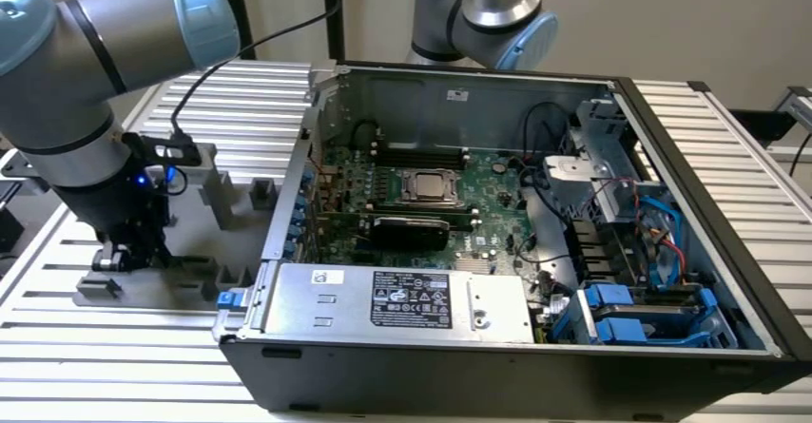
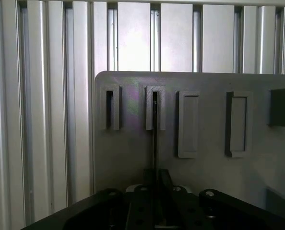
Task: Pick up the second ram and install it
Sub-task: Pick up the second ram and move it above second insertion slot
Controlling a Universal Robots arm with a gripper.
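Observation:
The second ram shows edge-on as a thin dark strip standing on the grey fixture plate, its far end seated in a slotted block. My gripper is down over its near end, with a dark finger on each side of the strip, not yet shut on it. In the exterior view the gripper sits low over the same fixture, at that view's left, beside the open computer case.
Other slotted blocks and flat pads stand on the fixture. The case holds a green motherboard with a CPU socket and long slots behind it. A second arm stands behind the case. Ribbed aluminium table lies all around.

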